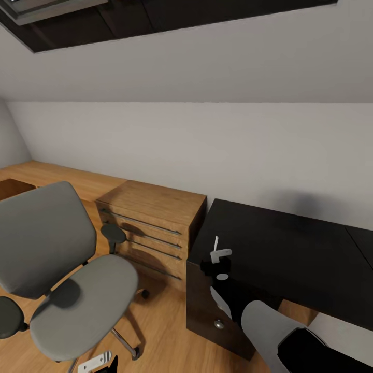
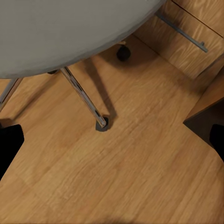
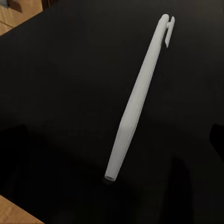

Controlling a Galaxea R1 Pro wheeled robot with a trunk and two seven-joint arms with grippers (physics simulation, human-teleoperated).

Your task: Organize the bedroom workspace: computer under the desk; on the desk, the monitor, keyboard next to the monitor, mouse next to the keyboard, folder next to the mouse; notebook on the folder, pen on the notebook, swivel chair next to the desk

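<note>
A thin white pen (image 3: 140,93) lies on the black desk (image 1: 290,259) near its left end; it is also a pale sliver in the head view (image 1: 216,242). My right gripper (image 1: 220,261) hovers just over it, open, with the pen between its spread dark fingers (image 3: 217,135) in the right wrist view. The grey swivel chair (image 1: 85,305) stands left of the desk, and its seat is bare. My left gripper (image 1: 96,362) hangs low and open over the wood floor beside the chair's metal base (image 2: 84,98).
A low wooden drawer unit (image 1: 150,223) stands between the chair and the desk, against the white wall. The black drawer unit (image 1: 207,305) sits under the desk's left end. Chair castors (image 2: 101,123) rest on the light wood floor (image 2: 130,177).
</note>
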